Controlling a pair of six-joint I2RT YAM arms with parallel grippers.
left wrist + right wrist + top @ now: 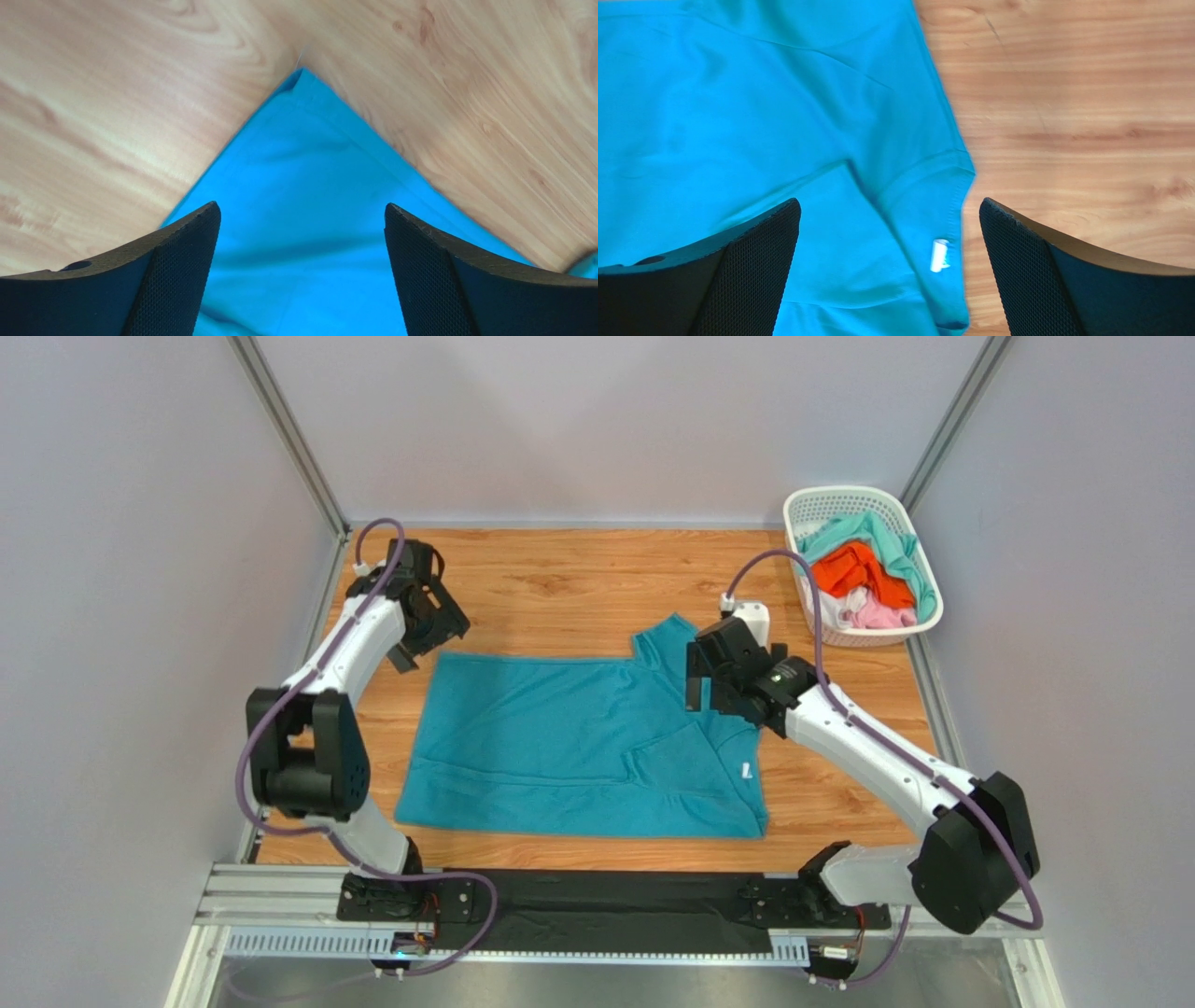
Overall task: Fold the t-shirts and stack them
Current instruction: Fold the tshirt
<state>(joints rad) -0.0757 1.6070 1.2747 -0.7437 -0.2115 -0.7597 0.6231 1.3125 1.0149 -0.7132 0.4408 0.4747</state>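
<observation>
Blue t-shirt on the desk
Soft, floppy; grab corners. Left gripper, right gripper wide open, empty.

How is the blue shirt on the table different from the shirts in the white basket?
The blue shirt lies spread out nearly flat on the table; the basket shirts are scrunched in a heap inside the basket. The blue shirt is on its own, while the basket shirts are several: orange, mint green and pink. All are soft cloth.
</observation>
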